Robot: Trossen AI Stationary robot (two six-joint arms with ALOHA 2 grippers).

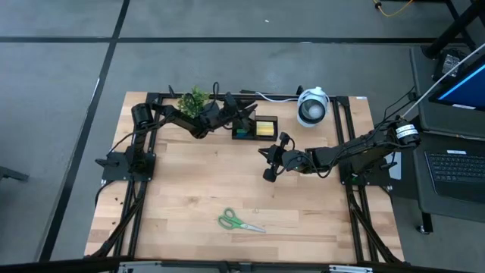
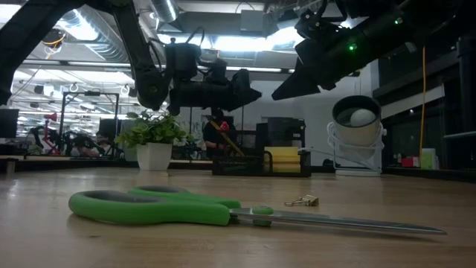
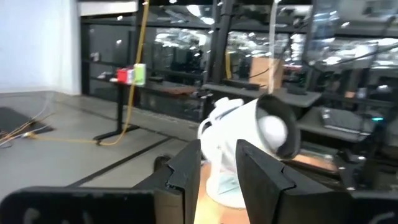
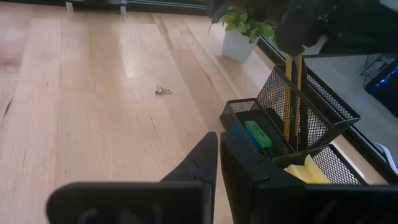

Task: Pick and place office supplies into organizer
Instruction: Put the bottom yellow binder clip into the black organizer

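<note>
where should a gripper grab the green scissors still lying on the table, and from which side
A judgement: the scissors lie flat and closed on open table, green handles toward the left arm's side and blades toward the right arm's. Come straight down from above and pinch across the narrow part where handles meet blades. It is slimmer than the wide loops, and nothing stands close by. The small clip lies apart.
</note>
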